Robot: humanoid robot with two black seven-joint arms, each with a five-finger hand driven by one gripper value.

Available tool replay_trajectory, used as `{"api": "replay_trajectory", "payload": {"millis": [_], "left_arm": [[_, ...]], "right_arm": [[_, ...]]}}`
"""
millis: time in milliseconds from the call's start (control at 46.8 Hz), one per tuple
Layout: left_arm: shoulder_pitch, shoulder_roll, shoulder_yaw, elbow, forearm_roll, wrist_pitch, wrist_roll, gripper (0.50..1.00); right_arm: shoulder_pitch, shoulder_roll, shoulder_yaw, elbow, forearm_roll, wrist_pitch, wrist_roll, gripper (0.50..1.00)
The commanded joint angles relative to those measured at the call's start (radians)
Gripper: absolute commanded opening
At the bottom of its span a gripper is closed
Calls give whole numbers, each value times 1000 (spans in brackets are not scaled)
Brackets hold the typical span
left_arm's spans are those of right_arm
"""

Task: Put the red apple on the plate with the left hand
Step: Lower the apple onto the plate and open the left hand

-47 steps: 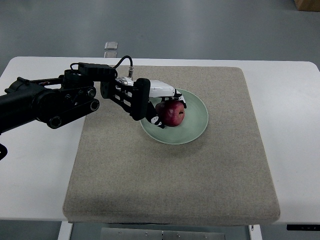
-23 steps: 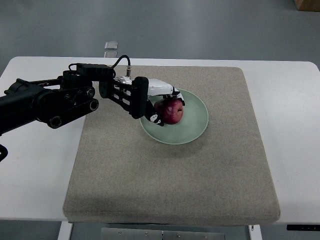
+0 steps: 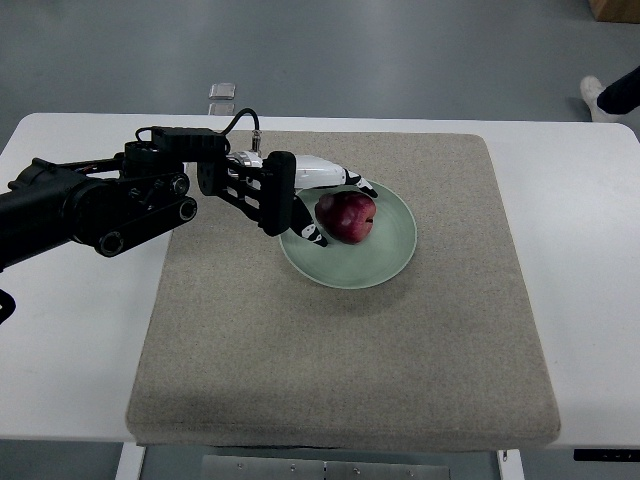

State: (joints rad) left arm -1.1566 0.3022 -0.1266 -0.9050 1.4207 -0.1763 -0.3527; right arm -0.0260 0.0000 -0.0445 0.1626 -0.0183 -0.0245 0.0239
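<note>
The left hand [image 3: 322, 205] has its fingers open around the apple [image 3: 346, 217], which sits on the plate [image 3: 385, 255] (left of its middle). Next, I'd guess: back away.

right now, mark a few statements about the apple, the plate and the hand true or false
1. The red apple lies over the green plate. True.
2. The left hand is beside the apple, on its left in the picture. True.
3. The plate sits straight on the bare white table. False: it sits on the grey mat that covers the table.
4. The right hand is reaching for the plate. False: no right arm shows.
5. The apple sits at the plate's right rim. False: it is in the plate's left part, next to the hand.
</note>
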Motion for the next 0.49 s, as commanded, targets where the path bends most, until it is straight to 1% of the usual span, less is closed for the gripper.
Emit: {"api": "replay_trajectory", "payload": {"millis": [0, 43, 278, 342, 470], "left_arm": [[0, 0, 2, 0, -2, 0, 0, 984], [0, 0, 1, 0, -2, 0, 0, 992], [0, 3, -8, 3, -3, 0, 0, 992], [-3, 6, -11, 26, -6, 0, 0, 992], [-6, 12, -16, 112, -31, 0, -2, 992]], "right_arm": [[0, 0, 0, 0, 0, 0, -1, 964], [0, 0, 0, 0, 0, 0, 1, 964], [0, 0, 0, 0, 0, 0, 1, 964], [0, 0, 0, 0, 0, 0, 1, 964], [0, 0, 0, 0, 0, 0, 1, 964]]}}
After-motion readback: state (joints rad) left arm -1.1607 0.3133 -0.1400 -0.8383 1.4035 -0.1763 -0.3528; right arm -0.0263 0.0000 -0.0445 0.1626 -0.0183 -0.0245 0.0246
